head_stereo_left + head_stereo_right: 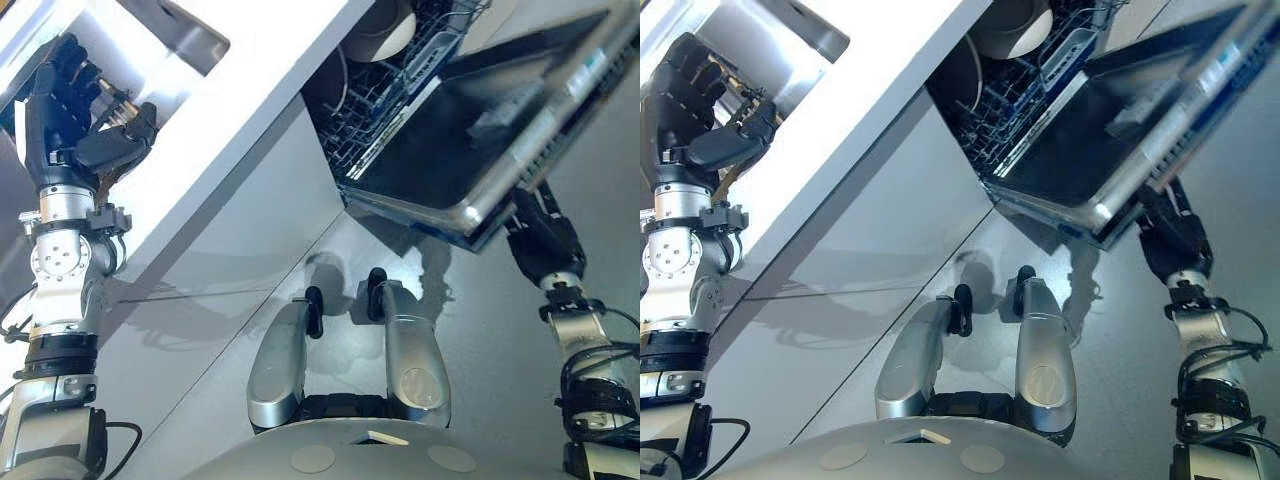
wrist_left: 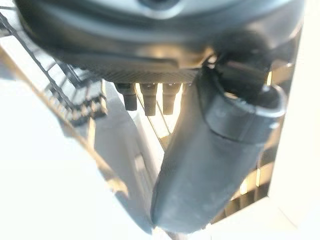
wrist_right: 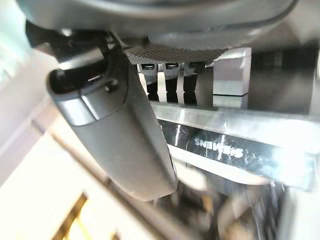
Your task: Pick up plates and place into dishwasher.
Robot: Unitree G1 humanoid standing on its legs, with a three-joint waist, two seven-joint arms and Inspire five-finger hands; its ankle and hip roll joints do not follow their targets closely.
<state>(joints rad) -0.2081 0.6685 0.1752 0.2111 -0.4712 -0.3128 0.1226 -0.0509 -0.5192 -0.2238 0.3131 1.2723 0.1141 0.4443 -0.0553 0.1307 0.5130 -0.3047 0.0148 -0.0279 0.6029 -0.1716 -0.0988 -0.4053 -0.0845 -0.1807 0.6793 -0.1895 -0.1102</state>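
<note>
Left hand (image 1: 75, 115) is hovering over the sink (image 1: 180, 35), fingers loosely bent and thumb standing out, nothing in its hold. Right hand (image 1: 540, 235) is reaching up beneath the front edge of the open dishwasher door (image 1: 480, 130); its wrist view is showing straight fingers lying against the door's steel edge, thumb apart, gripping nothing. Inward from the door, the dishwasher rack (image 1: 400, 70) is sitting inside the dishwasher. A pale plate (image 1: 385, 35) or bowl is resting in it, with another rim beside; more I cannot make out. No plate is showing in either hand. Risk, as a guess: the right hand is sitting under the door, so lifting could jolt the door and rattle the racked dishes.
</note>
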